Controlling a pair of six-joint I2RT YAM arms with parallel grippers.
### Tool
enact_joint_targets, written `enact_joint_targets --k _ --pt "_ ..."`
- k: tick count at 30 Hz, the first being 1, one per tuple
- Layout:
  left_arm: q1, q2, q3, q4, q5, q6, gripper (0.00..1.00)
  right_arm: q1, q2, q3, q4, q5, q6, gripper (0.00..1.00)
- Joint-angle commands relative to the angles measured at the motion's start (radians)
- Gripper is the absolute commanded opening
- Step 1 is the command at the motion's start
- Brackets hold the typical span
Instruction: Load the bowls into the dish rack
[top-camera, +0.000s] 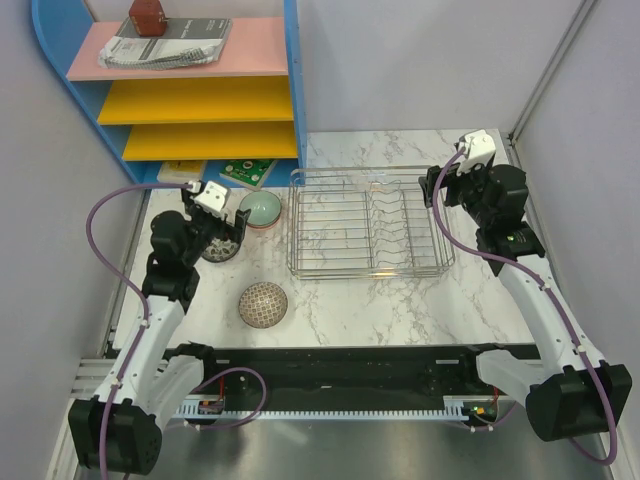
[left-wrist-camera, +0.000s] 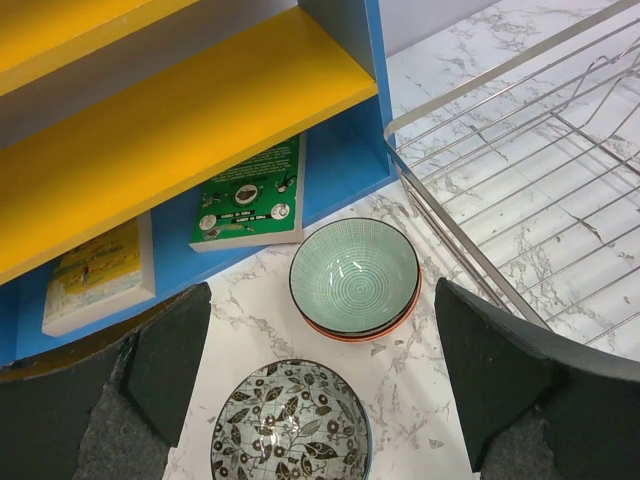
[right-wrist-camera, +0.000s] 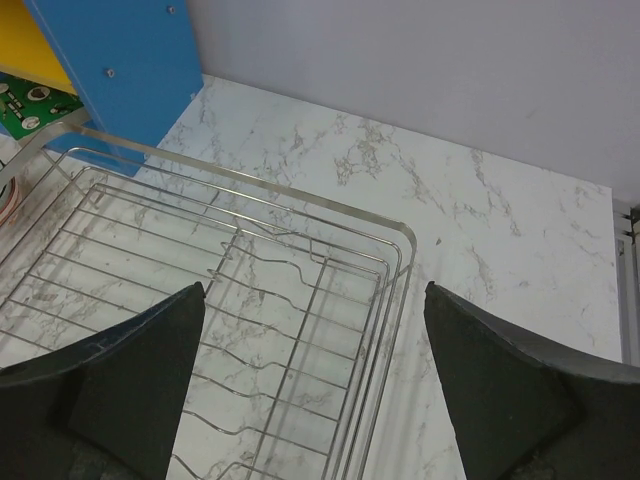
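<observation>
Above the dark patterned bowl, left gripper hangs wide open, empty; right gripper same, over the dish rack.

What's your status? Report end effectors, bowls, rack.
Left end effector open above dark patterned bowl; right end effector open over dish rack. No bowls racked: green bowl stacked on another, mesh bowl upright. Nothing seen blocking.

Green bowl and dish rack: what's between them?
Just bare marble table between the green bowl and the dish rack, shown in the left wrist view.
</observation>
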Motion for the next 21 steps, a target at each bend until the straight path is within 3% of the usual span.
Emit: enact_joint_targets --k 1,11,21 --pt "0.005 0.005 0.040 0.009 0.019 0.034 1.00 -0.001 -0.023 0.030 0.044 0.016 0.020 0.98" --pt "0.005 0.010 0.040 0.004 0.024 0.040 1.00 -0.003 -0.044 -0.005 0.063 -0.093 -0.109 0.98" --pt "0.005 0.071 0.070 -0.114 0.126 0.138 1.00 0.012 0.145 0.170 -0.379 -0.363 -0.400 0.98"
